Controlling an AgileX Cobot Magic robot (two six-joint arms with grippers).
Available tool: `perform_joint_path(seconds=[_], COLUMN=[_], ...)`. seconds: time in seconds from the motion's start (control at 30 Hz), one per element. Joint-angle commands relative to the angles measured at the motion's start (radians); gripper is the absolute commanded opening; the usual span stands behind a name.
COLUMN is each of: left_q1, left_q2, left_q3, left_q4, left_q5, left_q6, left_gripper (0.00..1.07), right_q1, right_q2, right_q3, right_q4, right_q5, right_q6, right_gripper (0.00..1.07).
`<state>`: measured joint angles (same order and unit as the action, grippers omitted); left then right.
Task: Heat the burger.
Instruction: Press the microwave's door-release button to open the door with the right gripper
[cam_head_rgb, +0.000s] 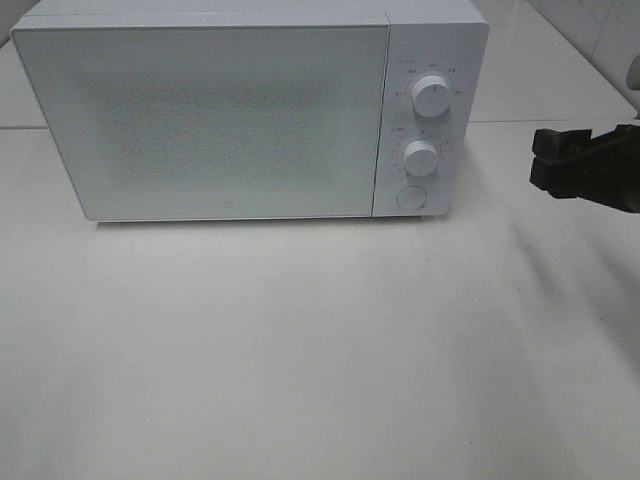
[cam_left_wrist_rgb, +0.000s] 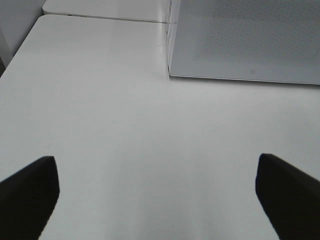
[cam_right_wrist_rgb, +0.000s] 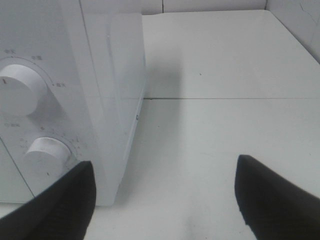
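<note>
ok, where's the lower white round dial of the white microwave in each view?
Exterior high: the lower white round dial sits right of centre on the control panel, under the upper dial.
Left wrist: not in it; only the closed door shows.
Right wrist: on the panel, again below the upper dial.
Shared landmark: the white box-shaped microwave, in all three.

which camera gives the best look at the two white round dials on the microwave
The exterior high view: the upper white round dial and lower dial both face it squarely on the white boxy microwave. The right wrist view sees them obliquely, the upper one cropped. The left wrist view shows only the door, no dials.
</note>
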<state>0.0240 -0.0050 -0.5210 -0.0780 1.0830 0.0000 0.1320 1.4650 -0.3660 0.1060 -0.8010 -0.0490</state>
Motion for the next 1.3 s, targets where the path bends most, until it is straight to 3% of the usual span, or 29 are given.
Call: perform_joint_path(seconds=[0.03, 0.27, 0.37, 0.43, 0.73, 0.9, 1.3], left_q1=[0.002, 0.002, 0.002, 0.002, 0.002, 0.002, 0.002], left_q2=[-0.016, -0.016, -0.016, -0.016, -0.016, -0.016, -0.016], left_q3=[0.002, 0.002, 0.002, 0.002, 0.002, 0.002, 0.002], left_q4=[-0.005, -0.005, -0.005, -0.005, -0.005, -0.005, -0.005], left_q5=[-0.014, -0.014, -0.014, -0.014, -0.014, -0.014, -0.014], left_q6=[0.000, 0.000, 0.000, 0.000, 0.000, 0.000, 0.000], left_gripper=[1.00, 1.00, 1.00, 1.00, 1.00, 1.00, 1.00], right_q1=[0.051, 0.280, 0.303, 0.415, 0.632, 0.689, 0.698], right_q2=[0.041, 0.162, 0.177, 0.218, 0.277, 0.305, 0.318], right_q3=[0.019, 0.023, 0.022, 0.022, -0.039, -0.079, -0.083], right_q4=[0.082, 0.333, 0.366, 0.488, 0.735, 0.786, 0.829], right_q5=[-0.092, -0.227, -0.238, -0.301, -0.330, -0.328, -0.307], right_q6=[-0.065, -0.189, -0.191, -0.195, -0.313, -0.359, -0.216], right_gripper=[0.76, 0.76, 0.76, 0.76, 0.76, 0.76, 0.70])
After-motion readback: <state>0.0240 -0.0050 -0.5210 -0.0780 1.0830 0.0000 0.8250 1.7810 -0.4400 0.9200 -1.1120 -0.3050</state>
